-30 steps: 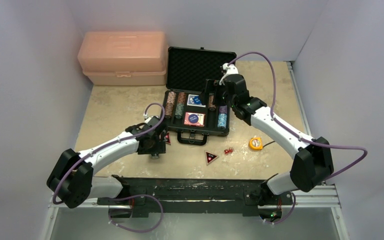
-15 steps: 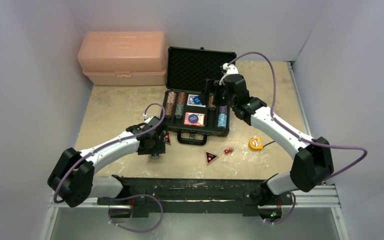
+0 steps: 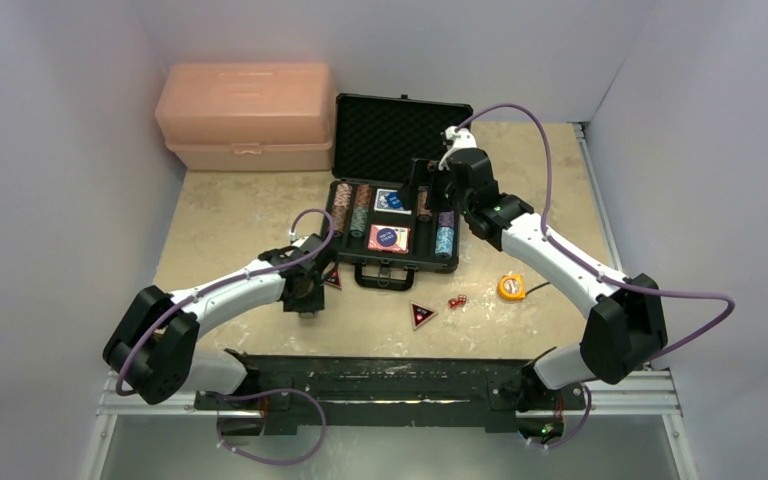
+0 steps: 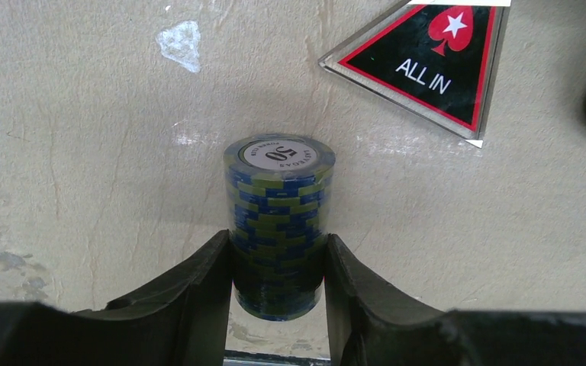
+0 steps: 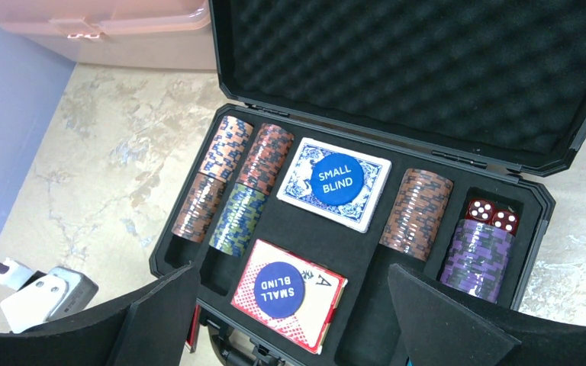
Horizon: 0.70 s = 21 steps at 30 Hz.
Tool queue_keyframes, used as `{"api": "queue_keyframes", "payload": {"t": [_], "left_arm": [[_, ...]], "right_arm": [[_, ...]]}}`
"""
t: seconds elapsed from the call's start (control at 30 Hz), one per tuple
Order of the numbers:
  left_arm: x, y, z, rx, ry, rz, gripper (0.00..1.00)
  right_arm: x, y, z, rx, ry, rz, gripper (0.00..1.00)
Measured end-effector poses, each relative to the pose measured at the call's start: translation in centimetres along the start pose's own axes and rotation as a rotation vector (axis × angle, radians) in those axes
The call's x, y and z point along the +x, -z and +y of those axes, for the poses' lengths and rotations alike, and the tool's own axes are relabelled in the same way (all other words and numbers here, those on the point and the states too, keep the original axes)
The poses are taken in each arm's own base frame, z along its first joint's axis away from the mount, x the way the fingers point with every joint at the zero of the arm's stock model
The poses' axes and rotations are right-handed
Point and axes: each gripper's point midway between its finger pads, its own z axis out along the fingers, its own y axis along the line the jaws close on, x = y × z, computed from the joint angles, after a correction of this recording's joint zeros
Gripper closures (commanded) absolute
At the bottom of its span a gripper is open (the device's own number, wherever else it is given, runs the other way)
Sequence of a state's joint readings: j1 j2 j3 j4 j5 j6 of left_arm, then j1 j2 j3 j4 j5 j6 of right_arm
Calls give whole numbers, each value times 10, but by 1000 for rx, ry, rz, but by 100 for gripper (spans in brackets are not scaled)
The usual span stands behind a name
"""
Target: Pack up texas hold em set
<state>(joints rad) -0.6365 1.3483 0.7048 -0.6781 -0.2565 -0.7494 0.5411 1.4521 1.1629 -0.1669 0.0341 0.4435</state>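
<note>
chip stack [image 4: 278, 202] seemingly pinched by left hand [image 4: 278, 245], all-in button [image 4: 435, 65] just beside; right hand [image 5: 291, 271] spread over case [image 5: 397, 61].

A: "Where did everything sit?"
B: "I had the case [image 3: 390, 140] open at the back middle of the table [image 3: 230, 215], lid upright behind its tray, the plastic box [image 3: 245, 115] just left of it."
A: "Inside?"
B: "Chip rows [image 5: 229, 183] lay in the left and right slots, two decks [image 5: 334, 183] between them, one behind the other."
A: "Loose pieces?"
B: "Before the case lay a button [image 3: 421, 315], loose dice [image 3: 456, 301] just right of it, the tape measure [image 3: 511, 287] farther right. A second button [image 4: 435, 65] lay near the case's front left corner, a chip stack [image 4: 278, 221] lying on its side beside it, between the fingers of my left pincer [image 4: 278, 244]."
</note>
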Motion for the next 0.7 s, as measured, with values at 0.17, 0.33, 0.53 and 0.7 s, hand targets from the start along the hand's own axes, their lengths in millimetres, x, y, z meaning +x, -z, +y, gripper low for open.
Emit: {"api": "queue_keyframes", "payload": {"t": [0.17,0.33,0.53,0.7], "left_arm": [[0,0,0,-6,-3,8,100],[0,0,0,-8,-4,10,100],[0,3,-3,20,-8,9,100],[-4,20,-12,119,-17,-37,100]], "right_arm": [[0,0,0,0,0,0,1],[0,0,0,0,0,0,1],[-1,0,0,-1,0,-2,1],[-1,1,1,-4,0,-5,1]]}}
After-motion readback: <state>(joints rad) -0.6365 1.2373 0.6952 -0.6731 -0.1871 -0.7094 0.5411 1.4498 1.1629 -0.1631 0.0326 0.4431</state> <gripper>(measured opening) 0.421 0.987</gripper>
